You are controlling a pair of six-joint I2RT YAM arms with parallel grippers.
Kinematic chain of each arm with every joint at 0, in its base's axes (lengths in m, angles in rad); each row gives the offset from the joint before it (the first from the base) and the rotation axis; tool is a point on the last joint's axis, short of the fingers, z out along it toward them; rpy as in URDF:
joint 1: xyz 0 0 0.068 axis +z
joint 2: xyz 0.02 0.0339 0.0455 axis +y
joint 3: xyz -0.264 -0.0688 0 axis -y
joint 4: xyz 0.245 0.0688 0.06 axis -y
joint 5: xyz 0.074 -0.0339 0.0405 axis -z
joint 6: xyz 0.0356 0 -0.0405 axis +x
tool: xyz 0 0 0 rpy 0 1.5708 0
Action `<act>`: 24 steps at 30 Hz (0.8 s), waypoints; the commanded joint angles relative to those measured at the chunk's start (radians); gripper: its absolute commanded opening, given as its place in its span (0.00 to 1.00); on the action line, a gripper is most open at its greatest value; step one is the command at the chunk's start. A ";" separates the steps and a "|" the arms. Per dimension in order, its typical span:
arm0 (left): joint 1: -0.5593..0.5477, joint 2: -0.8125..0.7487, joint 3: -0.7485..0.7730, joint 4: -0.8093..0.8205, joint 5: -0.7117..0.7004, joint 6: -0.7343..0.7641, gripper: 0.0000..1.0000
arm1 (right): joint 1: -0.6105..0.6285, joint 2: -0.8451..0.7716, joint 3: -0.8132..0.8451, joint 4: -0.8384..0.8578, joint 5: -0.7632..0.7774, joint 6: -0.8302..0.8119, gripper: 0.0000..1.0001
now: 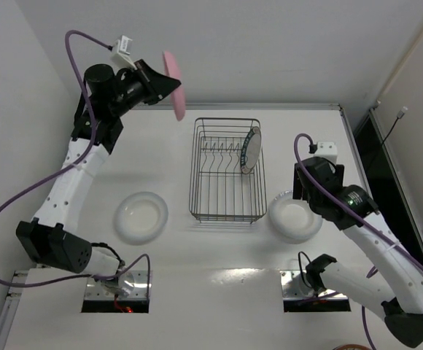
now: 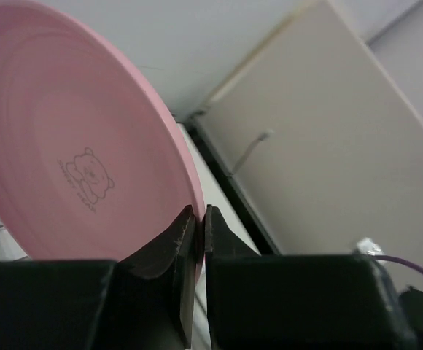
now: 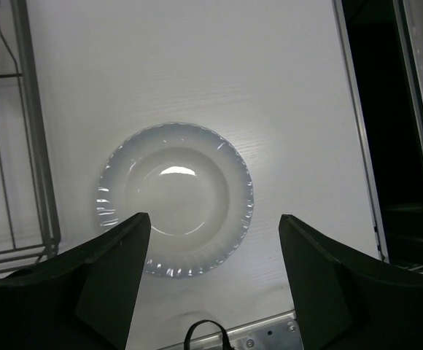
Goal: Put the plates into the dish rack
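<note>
My left claw (image 2: 199,219) is closed on the rim of the pink plate (image 2: 73,146). It holds the plate on edge in the air, beyond the far left corner of the dish rack (image 1: 195,175). The plate with the teal rim (image 1: 251,150) stands upright inside the rack, at its right side. My right claw (image 3: 213,222) is open and hangs above one whitish plate (image 3: 175,197), which lies flat on the bench (image 3: 292,73) just right of the rack. The other whitish plate (image 1: 141,216) lies flat left of the rack.
</note>
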 commanded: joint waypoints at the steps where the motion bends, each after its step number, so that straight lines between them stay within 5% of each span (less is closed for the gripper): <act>1: -0.069 0.065 0.011 0.236 0.176 -0.165 0.00 | -0.005 -0.018 -0.043 0.027 0.098 0.018 0.70; 9: -0.212 0.309 0.020 0.505 0.322 -0.317 0.00 | -0.005 -0.017 -0.108 0.090 0.116 0.018 0.78; 24: -0.290 0.461 0.004 0.491 0.283 -0.260 0.00 | -0.005 -0.017 -0.108 0.101 0.096 0.009 0.83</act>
